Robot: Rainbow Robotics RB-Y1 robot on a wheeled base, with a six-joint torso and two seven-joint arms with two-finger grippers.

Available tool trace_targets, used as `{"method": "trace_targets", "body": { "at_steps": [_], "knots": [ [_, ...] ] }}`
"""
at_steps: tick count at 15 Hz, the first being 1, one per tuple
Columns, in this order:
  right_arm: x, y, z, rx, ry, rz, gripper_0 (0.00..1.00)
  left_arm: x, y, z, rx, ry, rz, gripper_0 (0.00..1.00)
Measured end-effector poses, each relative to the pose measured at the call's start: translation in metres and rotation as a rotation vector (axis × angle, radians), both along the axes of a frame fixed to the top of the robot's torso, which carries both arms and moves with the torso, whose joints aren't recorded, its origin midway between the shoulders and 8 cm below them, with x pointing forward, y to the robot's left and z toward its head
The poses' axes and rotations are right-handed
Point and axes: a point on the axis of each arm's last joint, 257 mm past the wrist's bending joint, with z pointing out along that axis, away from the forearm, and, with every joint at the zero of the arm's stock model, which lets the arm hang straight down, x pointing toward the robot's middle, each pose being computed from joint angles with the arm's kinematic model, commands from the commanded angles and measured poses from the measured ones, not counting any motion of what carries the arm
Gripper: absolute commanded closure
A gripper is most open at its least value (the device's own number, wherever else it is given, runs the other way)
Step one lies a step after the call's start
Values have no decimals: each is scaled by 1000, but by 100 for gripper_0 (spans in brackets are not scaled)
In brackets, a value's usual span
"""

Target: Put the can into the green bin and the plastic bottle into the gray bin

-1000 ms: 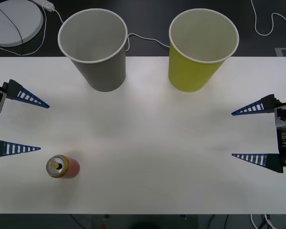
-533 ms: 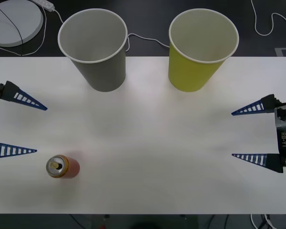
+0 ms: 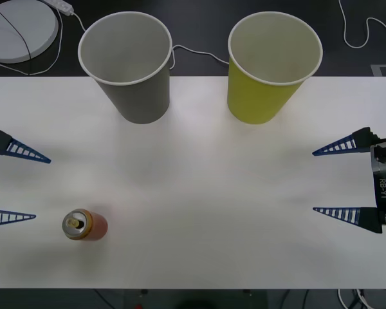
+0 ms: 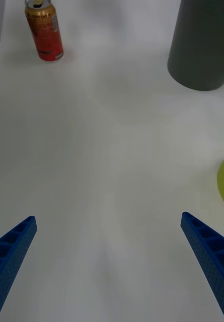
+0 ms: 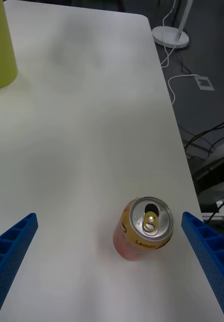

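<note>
The can [image 3: 85, 224], red-orange with a gold top, stands upright near the table's front left. It also shows in the left wrist view [image 5: 144, 229] and the right wrist view [image 4: 44, 31]. My left gripper [image 3: 43, 188] is open at the left edge, just left of the can and not touching it. At the back stand the gray bin [image 3: 128, 71] and, to its right, the green bin [image 3: 270, 71], both upright and empty. My right gripper [image 3: 313, 181] waits open at the right edge, holding nothing. The plastic bottle is out of view.
A white round disc [image 3: 19, 29] and a thin white cable [image 3: 199, 53] lie on the dark floor behind the white table [image 3: 206, 193]. The can stands close to the table's front edge.
My left gripper has drawn back to the left and toward the table's front edge, staying open. The can, both bins and the right gripper have not moved.
</note>
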Motion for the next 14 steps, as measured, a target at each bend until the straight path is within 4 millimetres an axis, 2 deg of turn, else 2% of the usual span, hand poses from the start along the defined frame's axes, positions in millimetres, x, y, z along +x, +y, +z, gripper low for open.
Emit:
{"method": "trace_targets", "body": {
  "at_steps": [9,14],
  "knots": [
    [0,0,0,0,0,0,0,-14,35,-53,-72,-33,13,0],
    [0,0,0,0,0,0,0,-24,44,-77,-107,-36,29,0]
  ]
}}
